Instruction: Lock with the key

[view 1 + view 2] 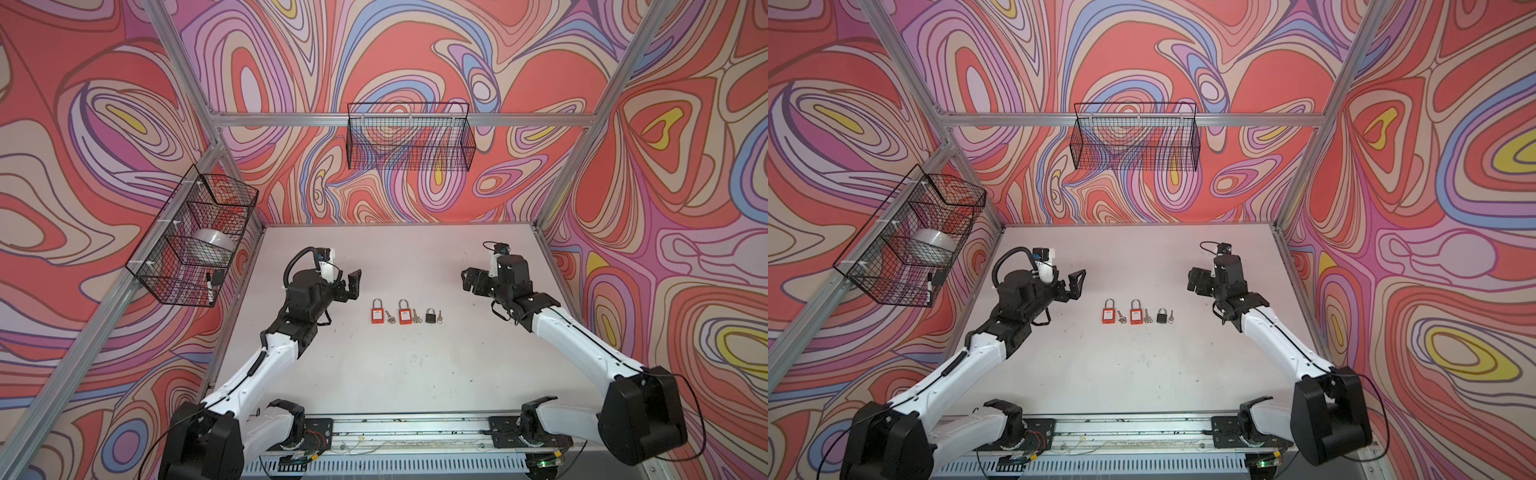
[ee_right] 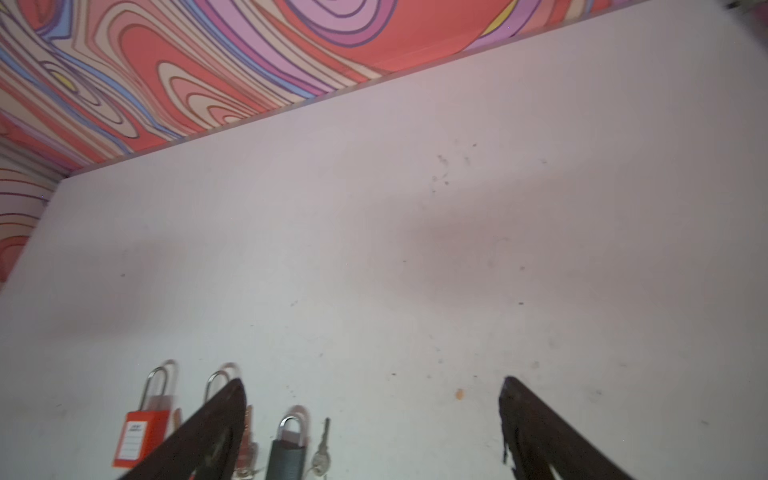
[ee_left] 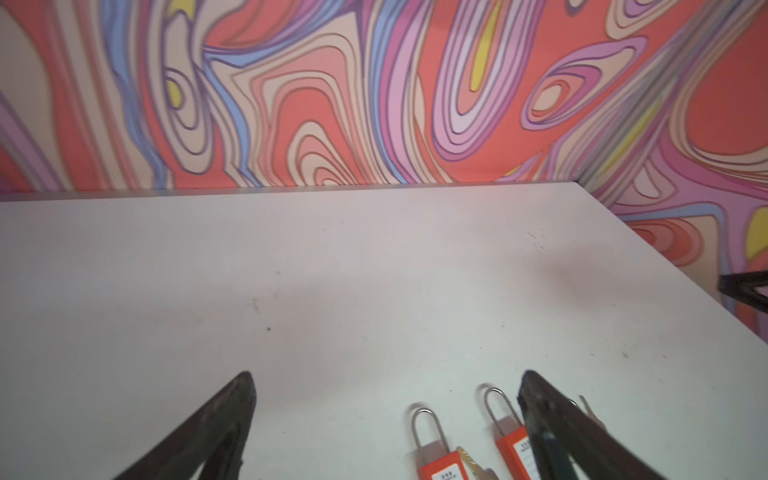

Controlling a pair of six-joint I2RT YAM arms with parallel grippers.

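Left arm: stretched forward from the front rail, wrist turned inward; left gripper (image 1: pixel 351 284) hangs over the table (image 1: pixel 415 374), left of the row of locks
Left gripper state: jaws spread wide; nothing held
Right arm: mirrored pose, wrist turned inward; right gripper (image 1: pixel 471 281) hangs right of the row
Right gripper state: jaws spread wide; nothing held
Locks: left red padlock (image 1: pixel 377 312), middle red padlock (image 1: pixel 404 312), black padlock (image 1: pixel 431 316); flat on the table between the grippers, apart from both
Lock axis: long axis front to back; shackles point to the back wall
Keys: first key (image 1: pixel 390 318), second key (image 1: pixel 417 318), small key (image 1: pixel 440 316); each just right of its lock, roughly parallel to it
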